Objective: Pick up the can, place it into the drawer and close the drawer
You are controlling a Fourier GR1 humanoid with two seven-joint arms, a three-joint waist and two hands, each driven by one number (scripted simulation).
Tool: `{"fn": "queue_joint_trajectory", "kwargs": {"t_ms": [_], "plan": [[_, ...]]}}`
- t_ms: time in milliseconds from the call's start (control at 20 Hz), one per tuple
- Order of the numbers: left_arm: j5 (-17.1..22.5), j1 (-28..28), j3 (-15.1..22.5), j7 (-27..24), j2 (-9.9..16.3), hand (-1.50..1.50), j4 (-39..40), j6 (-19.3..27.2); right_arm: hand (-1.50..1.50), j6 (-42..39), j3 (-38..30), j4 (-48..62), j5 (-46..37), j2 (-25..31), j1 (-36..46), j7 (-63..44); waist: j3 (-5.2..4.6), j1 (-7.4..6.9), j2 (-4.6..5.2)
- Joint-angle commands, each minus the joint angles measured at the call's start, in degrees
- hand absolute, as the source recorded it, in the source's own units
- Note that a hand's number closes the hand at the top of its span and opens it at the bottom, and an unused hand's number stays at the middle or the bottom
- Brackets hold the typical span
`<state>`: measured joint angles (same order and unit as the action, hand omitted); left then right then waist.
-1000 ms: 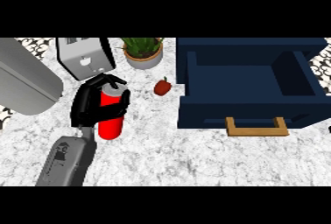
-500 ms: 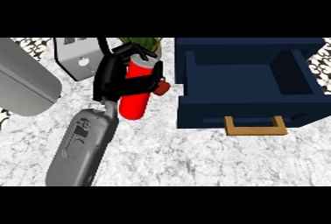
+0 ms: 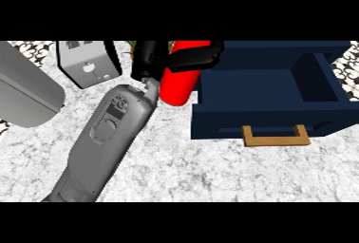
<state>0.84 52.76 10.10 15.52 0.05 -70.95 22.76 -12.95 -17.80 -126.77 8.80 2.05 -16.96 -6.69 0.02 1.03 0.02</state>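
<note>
At the far left a large grey rounded body (image 3: 24, 92) slants across the marble counter (image 3: 210, 171), cut by the view's left edge. Just right of it, at the far edge, stands a grey toaster (image 3: 88, 64) with a small white mark on its front face; no writing can be read on it.

One grey forearm (image 3: 108, 137) comes in from the near edge left of centre and runs up and to the right. Which arm it is cannot be told for certain from this view; it appears to be the left. Its black hand (image 3: 157, 59) is curled round the red can (image 3: 181, 78), the fingers crossing the can's upper part as a dark band. The can hangs clear of the counter at the far side, its long axis running near to far with a slight lean to the right, its rounded end toward the viewer. It carries no legible label. Its right side lies against or just beside the left wall of the open navy drawer (image 3: 270, 121).

The drawer's cavity is open from above, with a tan handle (image 3: 276, 137) on its near face. Bare marble stretches wide along the near side. The other hand does not show.
</note>
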Motion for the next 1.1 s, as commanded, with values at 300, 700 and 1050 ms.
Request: {"fn": "queue_joint_trajectory", "kwargs": {"t_ms": [300,700,1050], "plan": [[4.41,16.26,1.07,0.56,-0.05,1.50,14.90,6.09,-1.50,-0.92,-0.23,-0.96,0.08,-0.16,-1.13,-0.22,0.00,0.36,0.11],[12.45,26.31,4.31,-3.70,-0.05,1.50,29.96,8.36,-1.50,1.11,0.90,1.28,-1.21,-0.22,3.82,-2.26,0.04,1.53,0.47],[17.10,30.36,9.58,-7.48,-0.05,1.50,37.25,10.07,-1.50,1.44,3.07,4.87,-4.51,-0.88,6.19,0.31,0.10,2.67,0.76]]}}
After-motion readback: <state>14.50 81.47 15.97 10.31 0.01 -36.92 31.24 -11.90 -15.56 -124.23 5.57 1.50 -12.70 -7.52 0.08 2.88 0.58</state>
